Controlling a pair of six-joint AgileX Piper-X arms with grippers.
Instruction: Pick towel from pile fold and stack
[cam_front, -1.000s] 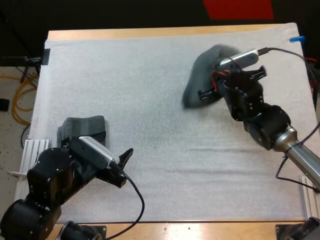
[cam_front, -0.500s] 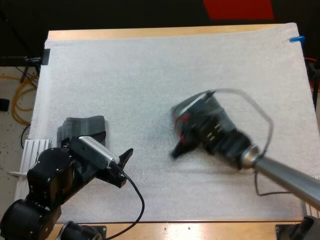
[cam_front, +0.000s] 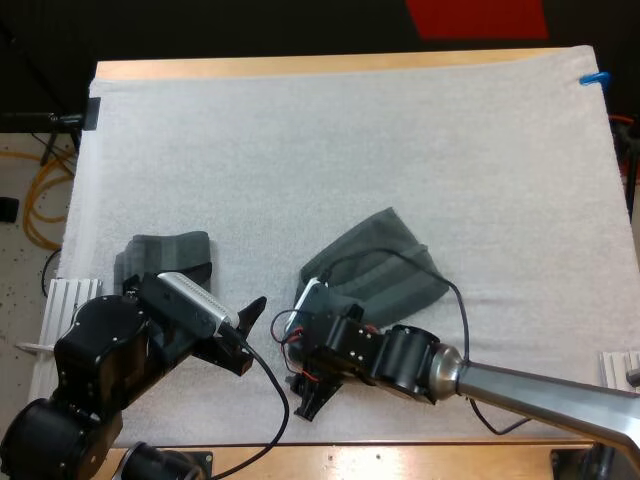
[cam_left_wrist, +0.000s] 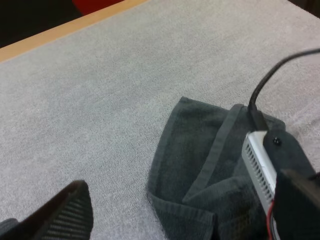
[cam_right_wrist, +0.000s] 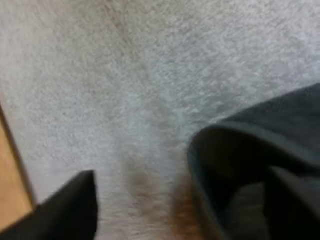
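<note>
The towel (cam_front: 378, 268) lies spread and rumpled on the mat (cam_front: 300, 150), a little right of the middle and toward the near side of the bench (cam_front: 300, 66). The right claw (cam_front: 300, 375) sits low at the towel's near left corner, with its arm reaching in from the right. Seen from the right wrist, this claw (cam_right_wrist: 180, 200) is released: one finger (cam_right_wrist: 65, 215) stands over bare mat, clear of the cloth, and the other is over the towel's (cam_right_wrist: 255, 150) dark rolled edge. The left claw (cam_front: 252, 335) hangs over the mat at the near left, its two fingers spread and grasping nothing. From the left wrist, one ribbed finger (cam_left_wrist: 65, 212) shows over bare mat, with the towel (cam_left_wrist: 200, 150) well apart from it and the right arm hovering over the towel's end. A small stack (cam_front: 170, 252) of folded dark cloth lies at the left side of the mat, just beyond the left arm and partly covered by it
</note>
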